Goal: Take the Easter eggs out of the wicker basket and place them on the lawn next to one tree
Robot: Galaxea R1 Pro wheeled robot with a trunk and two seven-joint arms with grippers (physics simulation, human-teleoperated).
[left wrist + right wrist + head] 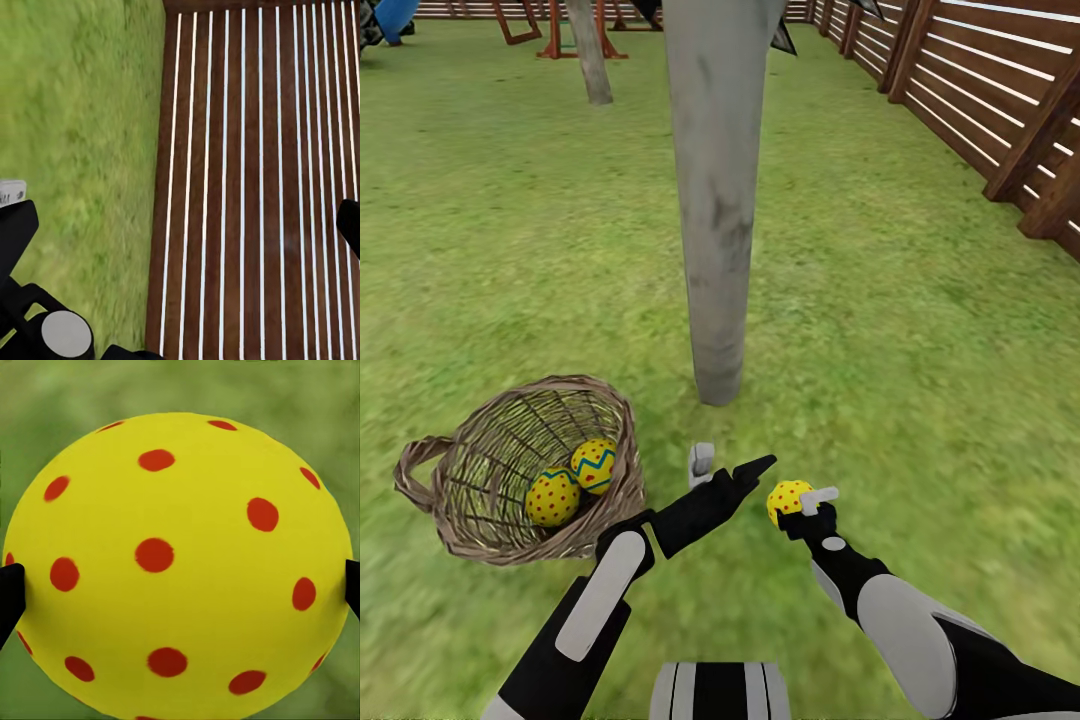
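At the foot of the pale grey tree trunk (715, 250), on the lawn (920, 380), the right end effector (807, 504) is gripping one Easter egg (788, 499), its dark fingertips (10, 596) pressing on opposite sides of the dotted yellow shell. The left end effector (728, 466) is hanging spread wide and empty between this egg and the wicker basket (445, 500), pointing toward the brown slatted fence (255, 187). The basket is standing upright on the grass near the trunk, with two more eggs (575, 482) resting inside it, touching each other. The step in hand appears to be the placing of the first egg. The next move is likely calling for lowering it to the grass close to the trunk base, then releasing; being round, it may roll once freed.
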